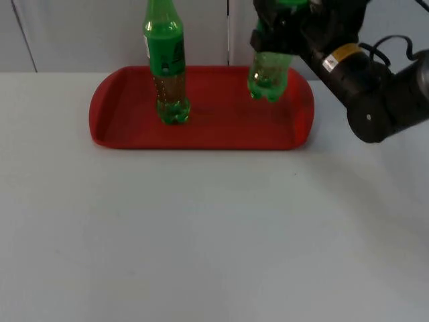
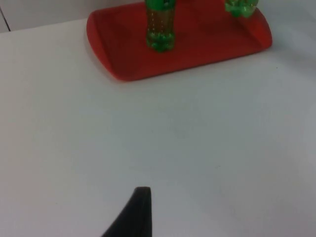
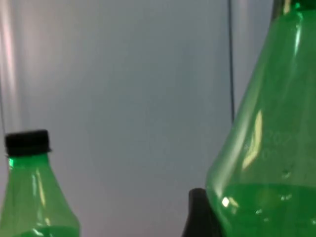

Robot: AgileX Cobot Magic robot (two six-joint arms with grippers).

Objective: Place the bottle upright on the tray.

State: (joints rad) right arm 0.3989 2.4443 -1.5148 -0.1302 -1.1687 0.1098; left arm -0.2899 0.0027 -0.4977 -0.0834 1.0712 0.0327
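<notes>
A red tray (image 1: pixel 221 127) lies at the back of the table. One green bottle (image 1: pixel 167 74) with a black cap stands upright on the tray's left part. My right gripper (image 1: pixel 276 33) is shut on the upper body of a second green bottle (image 1: pixel 268 77), held nearly upright over the tray's right part. I cannot tell whether its base touches the tray. The right wrist view shows the held bottle (image 3: pixel 266 148) close up and the standing bottle (image 3: pixel 29 187) beyond it. My left gripper (image 2: pixel 138 212) waits over bare table in front of the tray (image 2: pixel 197 54).
White table top (image 1: pixel 201 235) stretches from the tray to the front edge. The grey partition wall (image 1: pixel 80 33) rises directly behind the tray. The right arm's black body (image 1: pixel 375 94) hangs over the table's back right, beside the tray's right end.
</notes>
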